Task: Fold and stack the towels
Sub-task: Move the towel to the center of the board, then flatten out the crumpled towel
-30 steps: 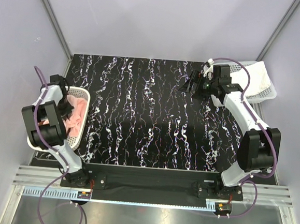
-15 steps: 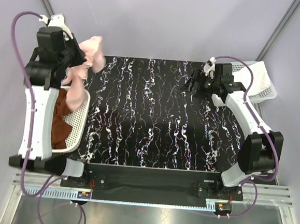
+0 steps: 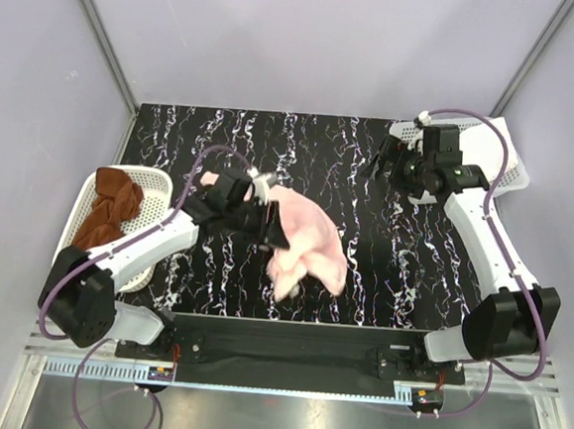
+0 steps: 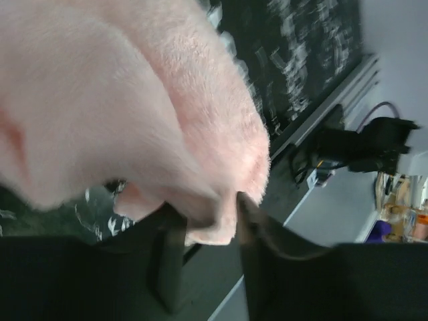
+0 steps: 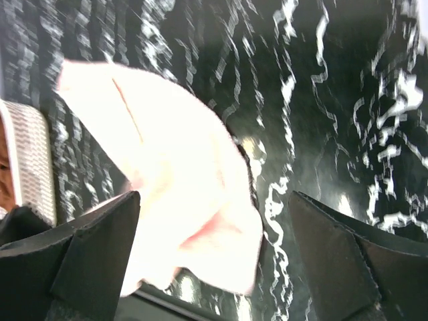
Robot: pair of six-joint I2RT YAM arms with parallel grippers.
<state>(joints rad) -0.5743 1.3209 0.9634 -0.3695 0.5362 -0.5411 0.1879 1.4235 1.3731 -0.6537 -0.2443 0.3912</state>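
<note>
Left arm reaches from its base out across the middle of the tabletop (image 3: 412,274). The left fingers (image 4: 167,267) are part open and opening, letting go of the pale pink towel (image 3: 310,241); in the left wrist view the terry bunches between both finger pads and billows above them. From overhead, the pink towel trails from those fingers towards the near right and covers the near centre of the black marbled surface. Its lower edge is blurred, so I cannot tell how much of it lies flat and how much hangs clear. The rust-brown towel (image 3: 108,210) sits crumpled in the white mesh basket (image 3: 156,176) at the left edge, heaped against the basket's far-left corner. Right arm is stretched to the far right corner, its wrist just beside the second white basket (image 3: 504,167). The right fingers (image 5: 87,267) are spread wide with nothing between them, hovering above bare tabletop and well apart from the pink towel. The right wrist view looks back across the surface at the pink towel, with the left basket's rim at the frame edge. I cannot make out the white towel; the right basket's contents are not distinguishable from its own white plastic.
</note>
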